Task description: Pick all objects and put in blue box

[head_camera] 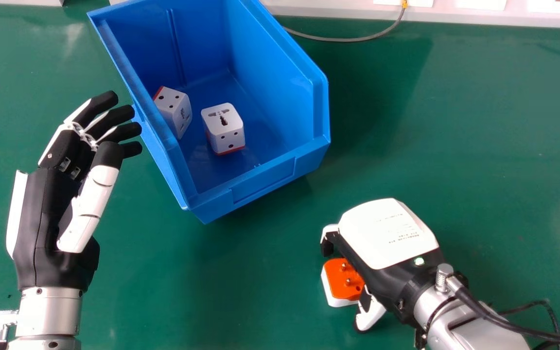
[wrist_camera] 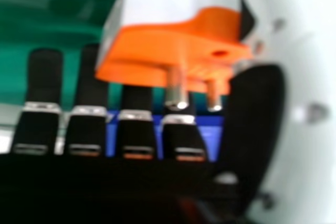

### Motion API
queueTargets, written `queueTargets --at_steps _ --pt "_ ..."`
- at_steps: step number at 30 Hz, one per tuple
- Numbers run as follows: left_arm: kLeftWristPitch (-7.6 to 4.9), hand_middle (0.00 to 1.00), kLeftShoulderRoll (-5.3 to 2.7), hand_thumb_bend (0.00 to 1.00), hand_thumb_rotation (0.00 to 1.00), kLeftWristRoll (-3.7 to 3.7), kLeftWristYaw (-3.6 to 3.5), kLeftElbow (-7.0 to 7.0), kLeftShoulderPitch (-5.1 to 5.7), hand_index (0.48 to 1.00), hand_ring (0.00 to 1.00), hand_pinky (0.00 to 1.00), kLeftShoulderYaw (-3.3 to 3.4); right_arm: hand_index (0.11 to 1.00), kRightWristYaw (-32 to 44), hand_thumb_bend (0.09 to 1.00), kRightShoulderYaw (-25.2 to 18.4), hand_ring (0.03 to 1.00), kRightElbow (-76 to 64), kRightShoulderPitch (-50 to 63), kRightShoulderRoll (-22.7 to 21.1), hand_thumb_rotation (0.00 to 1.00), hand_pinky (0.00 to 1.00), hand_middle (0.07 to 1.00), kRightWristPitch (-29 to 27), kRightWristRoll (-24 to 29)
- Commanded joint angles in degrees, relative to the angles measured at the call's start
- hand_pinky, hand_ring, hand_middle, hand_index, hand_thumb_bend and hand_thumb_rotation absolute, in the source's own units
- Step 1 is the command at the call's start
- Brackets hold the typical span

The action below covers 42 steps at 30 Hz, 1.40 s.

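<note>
Left fingers (head_camera: 116, 116) wide beside the blue box (head_camera: 265, 179), right fingers (head_camera: 327, 247) relaxed around an orange-and-white adapter (head_camera: 344, 282), two white adapters (head_camera: 224, 127) inside the box, on a green desk (head_camera: 464, 126)

Only lettering I can spot is some tiny dark print (head_camera: 405, 236) on the white cover (head_camera: 375, 233) on the back of the right robot hand (head_camera: 382, 279), lower right of the head view. It's a few short lines, kinda slanted, with the bigger-looking bit toward the cover's lower right part. Way too small to make out tho, so no words or numbers I can actually read, sorry folks.
</note>
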Motion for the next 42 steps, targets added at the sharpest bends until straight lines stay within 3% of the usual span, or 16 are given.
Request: queueTargets --at_steps 1,7,12,19,23,33,38,42 --pt "-0.47 0.78 0.27 0.70 0.60 -0.46 -0.50 -1.14 0.11 0.792 0.75 0.72 -0.08 0.602 -1.5 0.564 0.0 0.499 -1.0 0.1 0.2 0.00 0.40 0.554 -0.4 1.1" --pt "-0.87 0.79 0.23 0.70 0.60 -0.07 -0.40 -0.95 0.13 0.793 0.75 0.73 -0.04 0.584 -1.7 0.556 -0.4 0.475 -1.2 0.1 0.0 0.00 0.38 0.529 -0.4 1.7" --pt "-0.52 0.78 0.20 0.70 0.60 -0.43 -0.55 -1.18 0.20 0.792 0.75 0.73 -0.14 0.570 -3.2 0.550 -0.9 0.454 -1.0 0.1 -0.6 0.00 0.35 0.508 -0.7 3.3" --pt "-0.85 0.78 0.19 0.70 0.60 -0.26 -0.54 -1.02 0.13 0.793 0.75 0.73 -0.15 0.549 -4.1 0.541 -0.9 0.420 -0.9 0.1 -1.3 0.00 0.32 0.477 -1.0 4.8" --pt "-0.22 0.78 0.17 0.70 0.59 -0.40 -0.45 -1.48 0.33 0.793 0.76 0.73 -0.25 0.541 -3.6 0.537 -1.0 0.408 -1.3 0.1 -1.5 0.00 0.31 0.467 -0.8 5.1" --pt "-0.83 0.78 0.37 0.70 0.59 -0.76 -1.43 -0.33 -0.09 0.793 0.76 0.73 0.17 0.539 -3.9 0.532 -1.1 0.403 -1.9 0.1 -1.6 0.00 0.31 0.469 -0.8 5.4" --pt "-0.56 0.78 0.16 0.70 0.59 -0.17 -0.80 -1.02 0.14 0.793 0.76 0.74 0.23 0.537 -5.2 0.525 -1.4 0.397 -2.7 0.5 -1.6 0.00 0.30 0.472 -1.3 5.8" --pt "-0.70 0.78 0.08 0.70 0.59 -0.35 -0.78 -0.74 0.01 0.793 0.76 0.74 0.30 0.536 -6.3 0.523 -1.8 0.393 -3.8 1.0 -1.5 0.00 0.30 0.473 -1.9 6.6"
